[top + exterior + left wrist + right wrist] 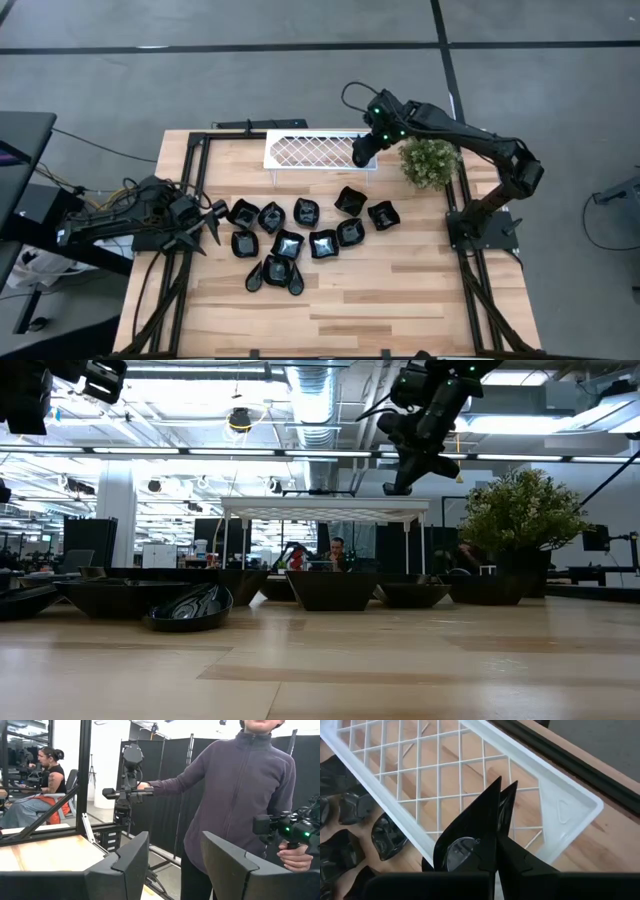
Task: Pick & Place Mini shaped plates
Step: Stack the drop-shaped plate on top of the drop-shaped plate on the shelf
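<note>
The right gripper (364,152) hangs above the right end of the white lattice tray (300,150), which stands on legs along the far edge of the table (400,290). Its jaws are closed on a glossy black mini plate; in the right wrist view its pointed tips show over the tray's grid. The nearest other mini shaped plates (300,240) lie on the table on the near side of the tray, below and apart from those jaws.

The other plates, about a dozen glossy black dishes, sit in a loose band across the middle of the table, from near the left arm to a point short of the green plant (428,160) at the far right corner. Most are squarish, rims up. The teardrop plates (272,272) group at the near-left of the band; their long axes appear to run roughly from near edge to far edge, though this cannot be confirmed from above.

The left gripper (212,222) waits at the left edge of the table, jaws spread and empty, pointing toward the leftmost plate (242,212), which lies just beyond the tips.

A person (245,795) stands off the near-left side of the table.
</note>
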You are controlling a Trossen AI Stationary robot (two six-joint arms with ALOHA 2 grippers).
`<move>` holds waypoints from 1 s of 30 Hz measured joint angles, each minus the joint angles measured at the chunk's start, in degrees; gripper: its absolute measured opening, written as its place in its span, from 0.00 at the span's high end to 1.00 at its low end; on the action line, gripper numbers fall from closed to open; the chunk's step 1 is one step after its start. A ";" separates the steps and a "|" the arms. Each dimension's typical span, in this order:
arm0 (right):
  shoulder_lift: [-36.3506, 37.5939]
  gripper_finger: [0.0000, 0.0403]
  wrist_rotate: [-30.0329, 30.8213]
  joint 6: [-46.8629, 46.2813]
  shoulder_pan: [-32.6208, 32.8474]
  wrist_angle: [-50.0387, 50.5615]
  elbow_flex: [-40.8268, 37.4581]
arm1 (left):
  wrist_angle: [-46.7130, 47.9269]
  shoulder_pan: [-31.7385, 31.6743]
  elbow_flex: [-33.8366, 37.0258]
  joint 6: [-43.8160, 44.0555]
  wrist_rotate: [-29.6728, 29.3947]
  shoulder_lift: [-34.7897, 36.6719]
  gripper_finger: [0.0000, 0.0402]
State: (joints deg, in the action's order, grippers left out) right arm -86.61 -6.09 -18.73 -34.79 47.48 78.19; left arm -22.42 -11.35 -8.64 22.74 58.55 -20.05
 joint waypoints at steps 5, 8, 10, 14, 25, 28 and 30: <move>0.00 1.00 0.18 -0.27 -0.04 0.03 0.00 | -0.33 0.01 0.00 0.00 0.02 -0.01 0.55; 0.00 1.00 0.18 -0.39 -0.04 0.02 0.00 | -0.49 0.01 0.00 0.00 0.00 0.00 0.55; 0.00 1.00 0.18 -0.40 -0.01 0.02 0.00 | -0.61 0.02 0.00 0.00 0.00 0.00 0.55; 0.00 1.00 0.19 -0.40 -0.04 0.03 0.00 | -0.85 0.01 0.00 0.00 0.00 -0.01 0.55; -0.39 1.00 0.84 -0.67 -0.04 -0.19 0.08 | -1.24 0.01 0.00 -0.02 0.00 0.00 0.55; -1.32 1.00 0.80 -0.64 -0.21 -0.61 0.04 | -1.24 0.02 0.00 -0.03 0.00 -0.01 0.55; -2.36 1.00 0.20 -0.74 -0.02 -2.60 0.21 | -1.28 -0.01 0.00 -0.04 0.00 0.02 0.55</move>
State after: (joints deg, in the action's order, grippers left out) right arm -88.97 -5.89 -19.47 -34.81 44.87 78.40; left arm -23.70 -11.35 -8.64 22.71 58.54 -20.03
